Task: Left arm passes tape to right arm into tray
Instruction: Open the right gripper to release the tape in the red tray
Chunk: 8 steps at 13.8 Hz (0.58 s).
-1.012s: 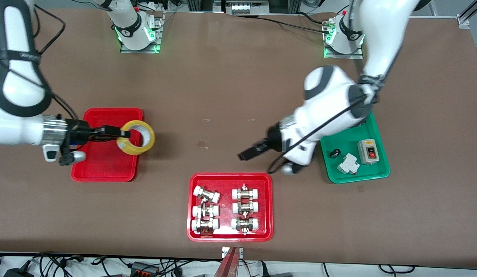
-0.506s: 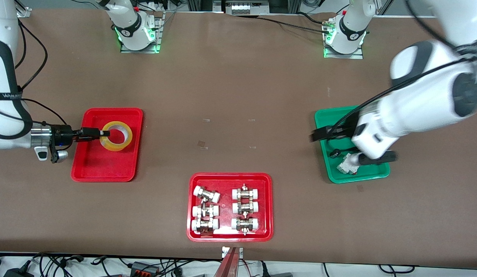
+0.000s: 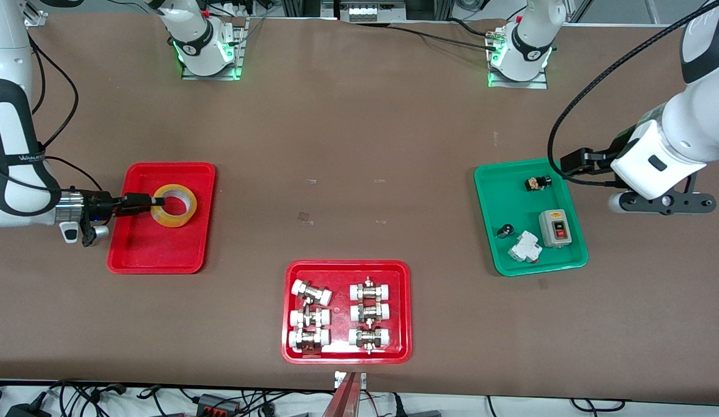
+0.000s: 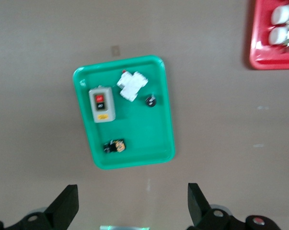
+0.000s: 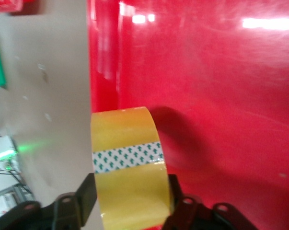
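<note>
Tape [image 3: 174,205] sits low inside the plain red tray [image 3: 156,255] at the middle left of the front view, so you can judge the handover done and the placing nearly done. What looks left is the release and the retreat. The right gripper [image 3: 158,201] reaches in from the left edge of the frame, its slim fingers clamped across the roll's width, one on each flat side. In the right wrist view the yellow band [image 5: 130,177] stands between the two black fingers with the red floor right beside it; whether the roll already touches the floor, you cannot tell.

The left gripper [image 3: 569,161] hangs at the right of the front view, over the upper edge of the green tray [image 3: 492,243], and it is still drawing back. Its fingers [image 4: 65,206] stand wide apart in the left wrist view, holding nothing.

Containers, as you see them:
- Plain red tray: only the tape.
- Green tray: a grey switch box [image 3: 554,227] with a red button, a white breaker [image 3: 524,246], a small black knob [image 3: 504,230] and a small dark part with a gold end [image 3: 537,183].
- Red tray at the lower middle [image 3: 289,353]: six metal pipe fittings [image 3: 368,313] with white caps, in two columns.
</note>
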{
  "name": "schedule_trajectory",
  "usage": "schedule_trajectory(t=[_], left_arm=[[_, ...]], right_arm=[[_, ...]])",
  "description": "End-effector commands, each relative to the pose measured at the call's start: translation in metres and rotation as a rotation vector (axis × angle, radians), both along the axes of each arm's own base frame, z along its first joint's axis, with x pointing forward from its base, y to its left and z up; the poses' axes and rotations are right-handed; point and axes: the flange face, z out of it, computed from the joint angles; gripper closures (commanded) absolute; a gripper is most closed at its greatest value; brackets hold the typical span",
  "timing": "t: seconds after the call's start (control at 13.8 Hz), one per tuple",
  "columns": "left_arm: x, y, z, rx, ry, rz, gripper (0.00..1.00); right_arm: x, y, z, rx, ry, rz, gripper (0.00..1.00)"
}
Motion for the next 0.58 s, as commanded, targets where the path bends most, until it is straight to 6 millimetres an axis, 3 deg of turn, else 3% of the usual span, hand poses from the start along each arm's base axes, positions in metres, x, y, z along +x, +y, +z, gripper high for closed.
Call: schedule_trajectory(t=[0.0,0.14,0.22,0.36,0.51], left_arm=[[-0.032,-0.009,0.008,0.078,-0.003,-0.019,0.0],[-0.042,-0.013,0.004,0.094,-0.009,0.003,0.0],[-0.049,-0.003,0.004,0.106,0.002,0.032,0.0],[-0.066,0.0,-0.003,0.137,0.016,0.042,0.0],[-0.058,0.003,0.004,0.116,-0.048,0.047,0.0]], right_arm=[[0.005,-0.005,0.005,-0.061,-0.033,0.057,0.0],[0.012,-0.001,0.011,-0.143,-0.065,0.12,0.0],[0.017,0.003,0.02,-0.183,-0.092,0.149,0.0],[0.026,0.016,0.035,-0.24,-0.13,0.206,0.0],[0.035,0.027,0.064,-0.3,-0.184,0.239,0.0]])
